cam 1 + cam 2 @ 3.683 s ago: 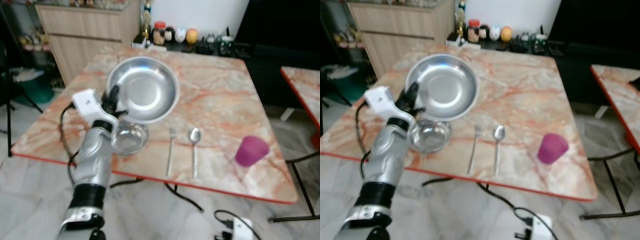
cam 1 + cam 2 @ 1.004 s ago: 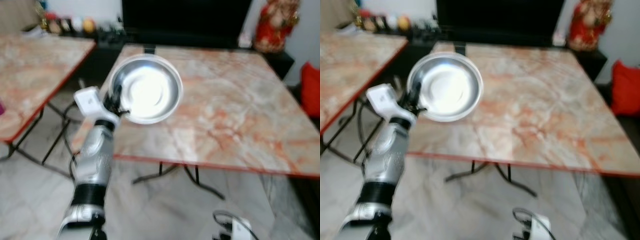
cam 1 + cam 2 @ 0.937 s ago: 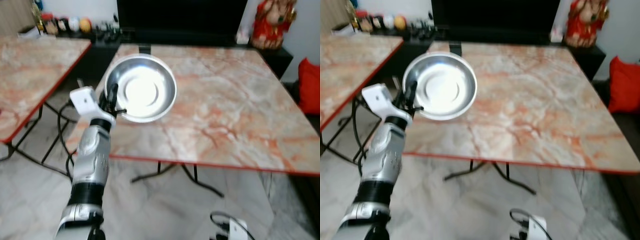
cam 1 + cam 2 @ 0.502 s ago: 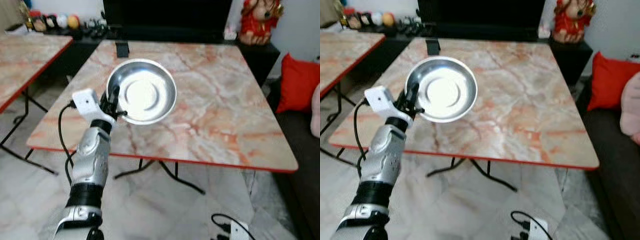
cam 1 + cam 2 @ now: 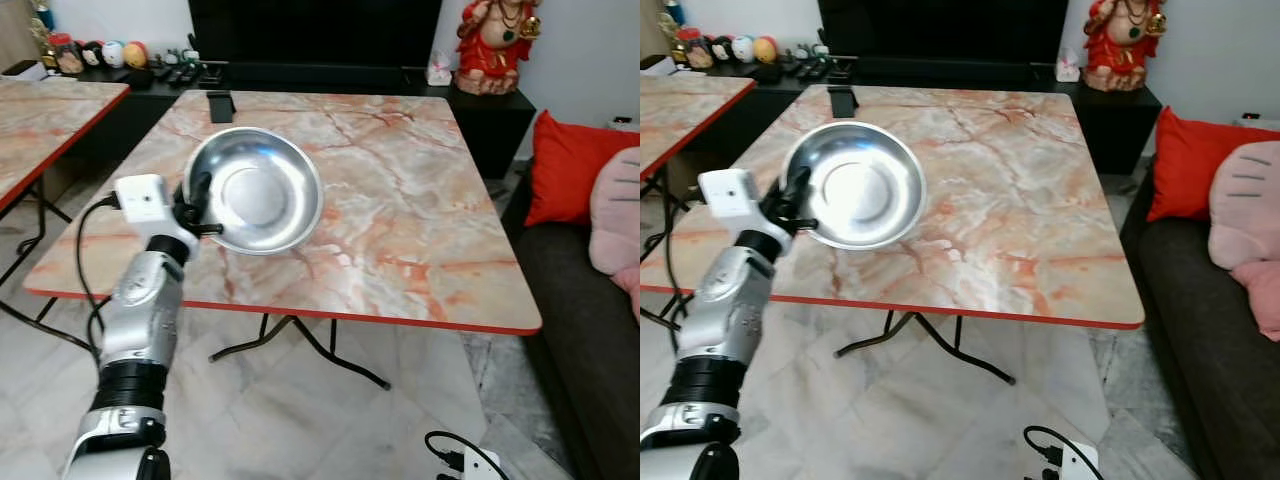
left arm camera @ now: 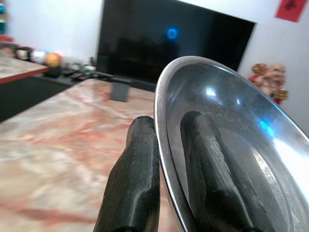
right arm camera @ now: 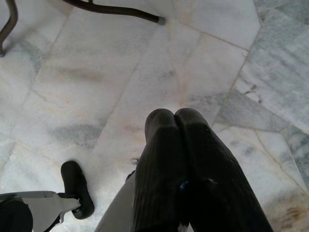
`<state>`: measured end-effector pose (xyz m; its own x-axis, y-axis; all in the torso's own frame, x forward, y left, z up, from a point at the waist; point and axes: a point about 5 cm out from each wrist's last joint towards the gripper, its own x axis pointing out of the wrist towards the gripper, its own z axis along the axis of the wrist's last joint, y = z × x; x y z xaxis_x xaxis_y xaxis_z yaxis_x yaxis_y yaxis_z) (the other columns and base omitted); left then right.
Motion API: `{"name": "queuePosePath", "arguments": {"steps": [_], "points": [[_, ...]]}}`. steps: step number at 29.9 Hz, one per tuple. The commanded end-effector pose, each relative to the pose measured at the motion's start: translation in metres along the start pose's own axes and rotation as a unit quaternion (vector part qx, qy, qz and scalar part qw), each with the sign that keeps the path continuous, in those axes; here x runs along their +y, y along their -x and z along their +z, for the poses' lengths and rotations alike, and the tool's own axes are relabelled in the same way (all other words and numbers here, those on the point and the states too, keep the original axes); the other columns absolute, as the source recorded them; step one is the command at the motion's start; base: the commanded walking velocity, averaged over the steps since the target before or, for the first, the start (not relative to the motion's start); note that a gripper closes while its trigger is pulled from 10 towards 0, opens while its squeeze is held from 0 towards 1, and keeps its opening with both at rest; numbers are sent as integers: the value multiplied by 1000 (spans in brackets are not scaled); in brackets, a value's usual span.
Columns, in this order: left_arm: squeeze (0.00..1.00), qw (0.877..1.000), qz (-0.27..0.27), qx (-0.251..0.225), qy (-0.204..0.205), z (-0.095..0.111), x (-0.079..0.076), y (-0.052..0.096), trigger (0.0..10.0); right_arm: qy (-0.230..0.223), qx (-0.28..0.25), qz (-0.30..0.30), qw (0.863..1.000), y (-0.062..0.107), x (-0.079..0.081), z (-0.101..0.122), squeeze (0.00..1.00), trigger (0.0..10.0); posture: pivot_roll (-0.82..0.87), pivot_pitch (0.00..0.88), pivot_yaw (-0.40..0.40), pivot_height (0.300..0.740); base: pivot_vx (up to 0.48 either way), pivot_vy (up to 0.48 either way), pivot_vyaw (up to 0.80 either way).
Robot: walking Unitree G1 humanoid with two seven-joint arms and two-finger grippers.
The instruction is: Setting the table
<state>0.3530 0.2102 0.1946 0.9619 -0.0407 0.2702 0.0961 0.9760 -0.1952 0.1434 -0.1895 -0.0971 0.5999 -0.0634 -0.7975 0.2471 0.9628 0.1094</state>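
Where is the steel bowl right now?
The steel bowl is held by its rim in the left gripper, tilted, over the near left part of the marble table.

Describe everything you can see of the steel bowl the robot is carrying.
The round, shallow, shiny steel bowl has a flat base and a thin raised rim, and looks empty. It is held tilted above the near left part of the orange marble table, its hollow turned toward the camera. The left gripper has its jaws shut on the rim, one finger inside and one outside.
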Motion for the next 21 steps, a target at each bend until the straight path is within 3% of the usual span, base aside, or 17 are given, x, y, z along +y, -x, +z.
{"name": "queuePosePath", "arguments": {"steps": [1,5,7,11,13,17,21], "points": [[0,1000,1,6,14,-1,2,0,10000,-2,-4,-5,1000,0,-2,0,0,10000,11,0,-8,736,0,0,0],[0,1000,1,12,20,-5,3,3,10000,-1,-4,-5,1000,0,-1,0,0,10000,13,0,-13,736,0,0,0],[0,999,-7,14,28,-9,-5,4,10000,-1,-2,-4,1000,1,-2,-1,0,10000,12,0,-16,736,0,0,0],[0,999,-12,16,30,-11,-10,4,10000,-7,0,-6,1000,2,-6,-2,0,10000,8,0,-15,736,0,0,-703],[0,999,-15,16,34,-12,-12,3,10000,1,-1,-6,1000,3,-10,-2,0,10000,7,0,-14,736,0,0,-669],[0,999,-17,16,37,-13,-15,3,10000,-9,-7,-17,1000,6,-29,-1,0,10000,8,0,-14,736,0,0,0],[0,999,-17,16,38,-13,-16,3,10000,-10,-10,-20,1000,8,-37,1,0,10000,6,0,-12,736,194,0,0]]}}
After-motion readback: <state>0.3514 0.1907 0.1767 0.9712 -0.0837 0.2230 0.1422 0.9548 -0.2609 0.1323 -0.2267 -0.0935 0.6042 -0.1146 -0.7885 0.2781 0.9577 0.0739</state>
